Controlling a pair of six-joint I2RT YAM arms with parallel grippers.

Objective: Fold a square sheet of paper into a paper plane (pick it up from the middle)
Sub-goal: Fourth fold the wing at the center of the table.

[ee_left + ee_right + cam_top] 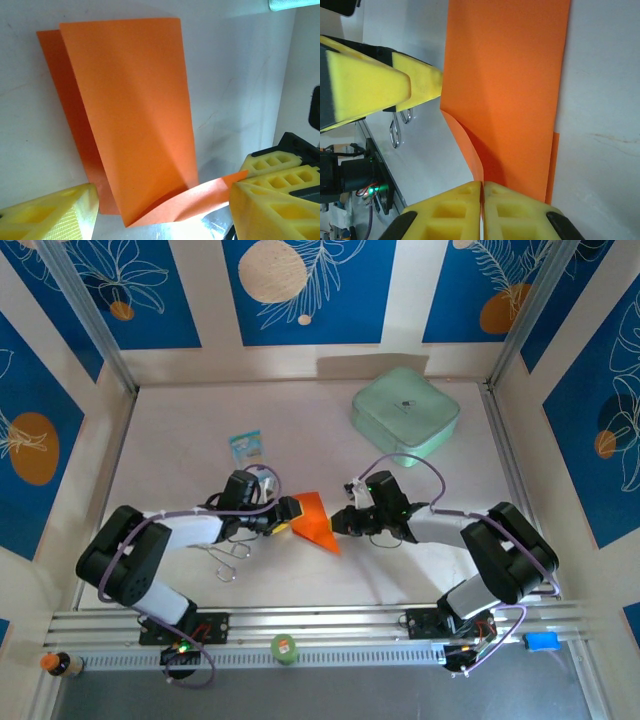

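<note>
**Inspector:** Since the fold needs one layer raised while the rest lies flat, how is the square sheet of paper [130, 110] held?

**Examiner:** The right gripper [482, 186] has its jaws pressed fully together on the edge of a curled flap, lifting that edge off the table [180, 440]. The rest of the sheet, already doubled over, lies flat ahead of those jaws. The left gripper [288, 512] has its jaws wide apart and grips nothing, and the flap's lower strip runs across the gap between them. In my judgement it is placed to steady or press the layer.

**Inspector:** Any obstructions?

**Examiner:** The two sets of fingertips sit just beside each other at the sheet, so contact between them is the main risk. A metal loop-handled tool [230, 553] lies behind the left jaws, near that arm. A blue-and-white packet [245, 446] and a mint-green box [405, 412] lie well apart from both sets of jaws and do not interfere.
</note>
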